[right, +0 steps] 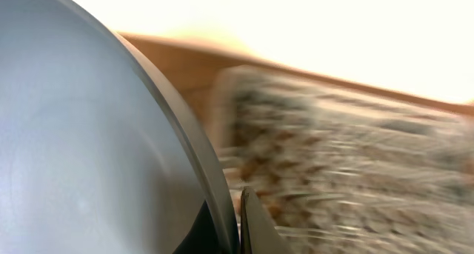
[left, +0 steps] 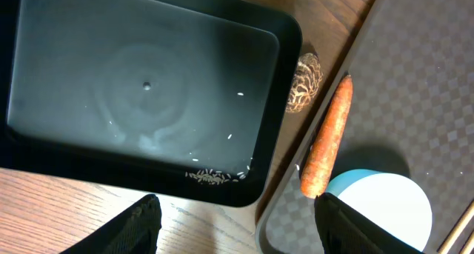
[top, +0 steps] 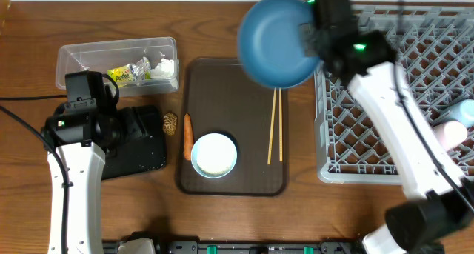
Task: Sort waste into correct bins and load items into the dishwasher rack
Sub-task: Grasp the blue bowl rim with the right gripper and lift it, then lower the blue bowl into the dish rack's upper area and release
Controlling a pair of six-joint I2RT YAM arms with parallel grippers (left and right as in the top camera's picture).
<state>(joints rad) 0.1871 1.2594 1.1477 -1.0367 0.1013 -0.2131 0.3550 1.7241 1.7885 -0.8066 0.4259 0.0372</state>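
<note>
1. Over the back right corner of the brown tray (top: 194, 84), beside the rack (top: 348, 154): blue bowl (top: 275, 41), in the air, rim pinched in the closed right gripper (top: 311, 33).
2. Seen from overhead only: clear tub (top: 74, 58) at back left, with wrapper (top: 122, 76) and tissue (top: 164, 65) inside; chopsticks (top: 274, 128) side by side on the brown tray's right half; pinkish cup (top: 448, 132) at the rack's right edge, partly behind the right arm (top: 400, 135).
3. Common to overhead and left wrist: black tray (top: 152, 154) left of the brown tray; nut (top: 170, 123) on the table (top: 222, 224) between the two; carrot (top: 187, 135) along the brown tray's left rim; light-blue bowl (top: 214, 154) just beside the carrot, on the brown tray.
4. Shown best by the left wrist: rice (left: 215, 176), a small cluster against the black tray's wall nearest the gripper, with a few stray grains further in; left gripper (left: 241, 224) spread wide at that side of the tray, empty. From overhead, merely a dark shape on the dark tray, jaws not to be told apart.
5. Right wrist view blurred: blue inside and dark rim of the blue bowl across the left half, one dark finger (right: 255, 224) against the rim's outer side, rack a grey smear behind.
6. Writing: green letters on the wrapper's yellow face, too small to read.
</note>
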